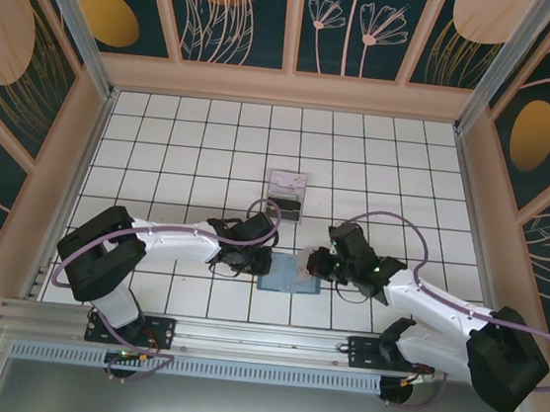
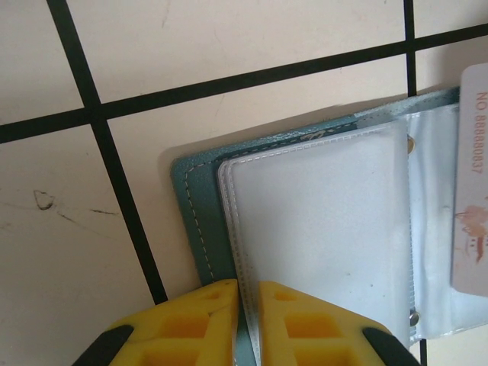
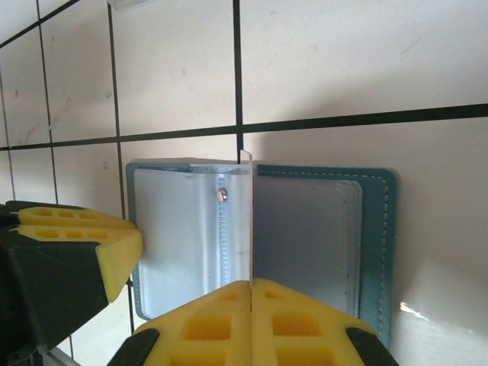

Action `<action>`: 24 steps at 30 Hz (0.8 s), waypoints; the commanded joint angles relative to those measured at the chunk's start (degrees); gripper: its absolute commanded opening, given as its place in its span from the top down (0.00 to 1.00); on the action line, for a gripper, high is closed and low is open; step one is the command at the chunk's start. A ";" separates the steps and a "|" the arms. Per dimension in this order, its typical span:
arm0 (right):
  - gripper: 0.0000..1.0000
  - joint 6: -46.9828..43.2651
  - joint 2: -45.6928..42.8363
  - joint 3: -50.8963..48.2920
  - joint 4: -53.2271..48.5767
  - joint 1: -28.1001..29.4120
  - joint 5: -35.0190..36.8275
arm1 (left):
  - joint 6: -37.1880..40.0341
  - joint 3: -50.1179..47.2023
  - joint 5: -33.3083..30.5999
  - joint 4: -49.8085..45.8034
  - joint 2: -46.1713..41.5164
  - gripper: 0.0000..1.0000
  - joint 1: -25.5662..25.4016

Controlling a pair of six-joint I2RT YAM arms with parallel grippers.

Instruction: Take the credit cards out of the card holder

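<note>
The teal card holder [image 1: 288,281] lies open on the tiled table between both grippers, its clear sleeves [image 2: 320,221] facing up. My left gripper [image 2: 248,286] is part-way closed on the holder's left edge, pinching the sleeve and cover [image 2: 194,206]; from above this gripper [image 1: 261,260] sits at the holder's left side. My right gripper [image 3: 251,284] is shut on a pale pinkish-white credit card [image 3: 245,221], seen edge-on and standing up over the holder's fold [image 3: 320,236]. That card [image 2: 473,183] shows a printed number. The right gripper [image 1: 315,264] is at the holder's right side.
A clear plastic tray [image 1: 286,195] sits just behind the holder, with a pale card and a dark card [image 1: 288,208] in it. The left gripper's yellow finger [image 3: 76,244] is close beside the holder. Wooden walls ring the white tiled table [image 1: 192,147].
</note>
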 commanded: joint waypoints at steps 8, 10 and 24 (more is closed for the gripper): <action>1.00 -5.00 -2.07 6.99 -13.95 -0.42 7.25 | 0.58 1.05 -2.13 -4.11 -1.35 0.83 0.01; 1.00 -5.94 -2.70 8.95 -15.42 -0.42 8.29 | 0.59 1.26 -3.01 -4.29 -2.48 0.83 -0.01; 1.00 -38.82 1.54 24.33 -16.20 -0.52 5.33 | -0.78 -0.64 -14.06 -6.51 -15.85 0.79 0.12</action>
